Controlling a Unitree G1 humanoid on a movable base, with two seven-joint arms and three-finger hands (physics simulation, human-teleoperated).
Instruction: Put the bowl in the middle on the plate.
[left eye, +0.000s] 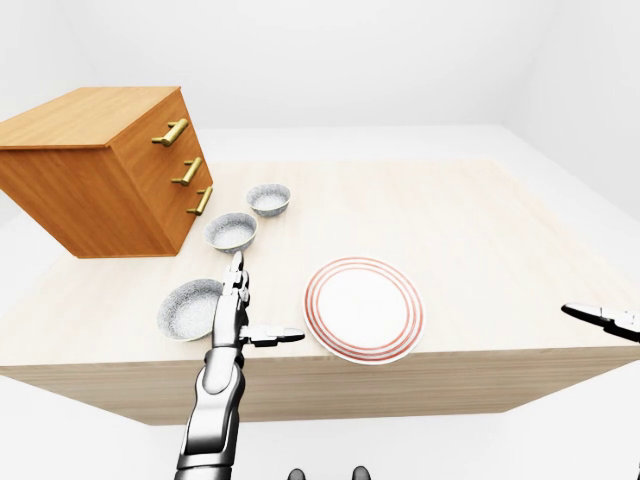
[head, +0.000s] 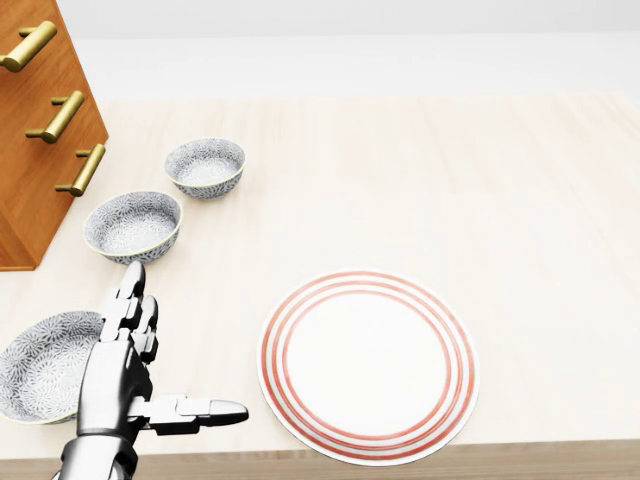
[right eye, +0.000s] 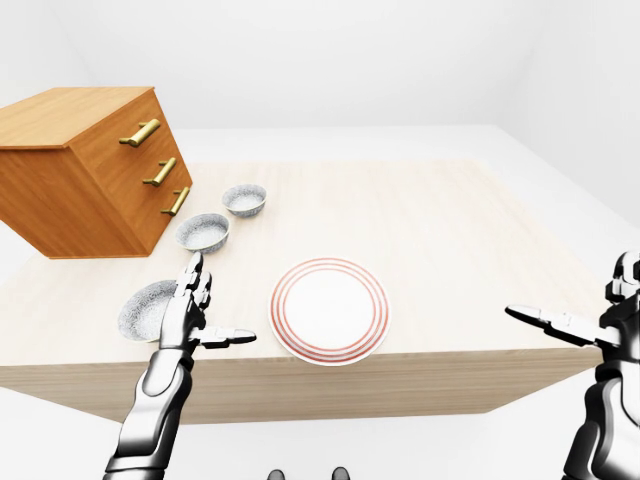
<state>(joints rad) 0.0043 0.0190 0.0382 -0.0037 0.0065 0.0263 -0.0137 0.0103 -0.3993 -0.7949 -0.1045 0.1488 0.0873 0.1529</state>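
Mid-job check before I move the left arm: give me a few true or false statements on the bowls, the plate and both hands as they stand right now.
1. Three bowls lie in a row beside the wooden drawer chest. True.
2. The middle bowl already sits on the plate. False: it rests on the table; the plate is bare.
3. The left hand is open, fingers pointing toward the middle bowl. True.
4. The left hand is closed round the near bowl. False: it hovers beside that bowl, gripping nothing.
5. The right hand holds the far bowl. False: it is open and empty at the right-eye view's right edge.
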